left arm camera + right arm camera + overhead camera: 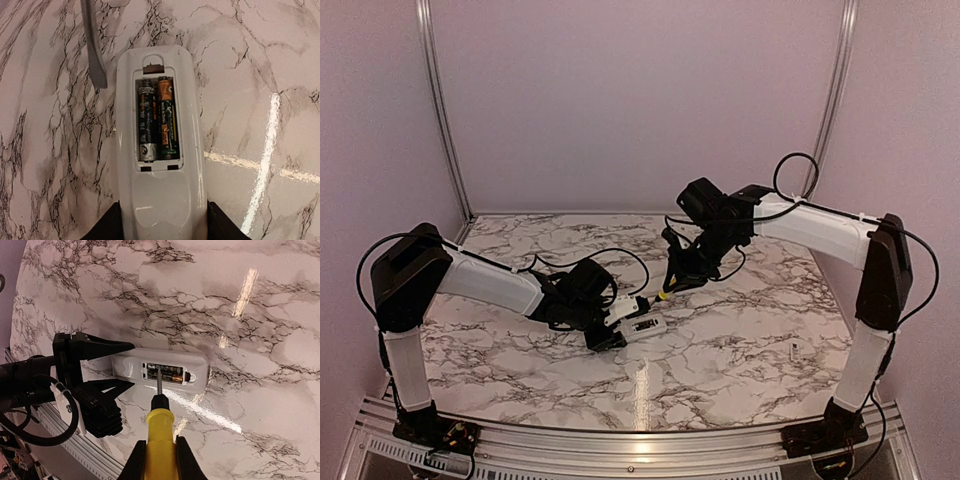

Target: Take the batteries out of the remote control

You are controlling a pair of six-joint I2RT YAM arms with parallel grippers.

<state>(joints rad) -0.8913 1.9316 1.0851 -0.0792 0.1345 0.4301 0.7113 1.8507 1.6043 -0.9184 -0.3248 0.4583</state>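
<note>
Batteries [157, 122] both seated in remote control [162, 197], left gripper [164, 229] pinching it. Right gripper [161, 462] clamps screwdriver [161, 422]; I see tip beside remote in left wrist view only.

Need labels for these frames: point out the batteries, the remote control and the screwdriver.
batteries [148, 120], left wrist view, body of left cell.
remote control [162, 200], left wrist view, white back below compartment.
screwdriver [160, 422], right wrist view, yellow handle.

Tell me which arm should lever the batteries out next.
Right. The right arm has its jaws shut on the yellow-handled screwdriver, tip near the exposed batteries. The left arm is occupied: its jaws clamp the remote control, steadying it.
</note>
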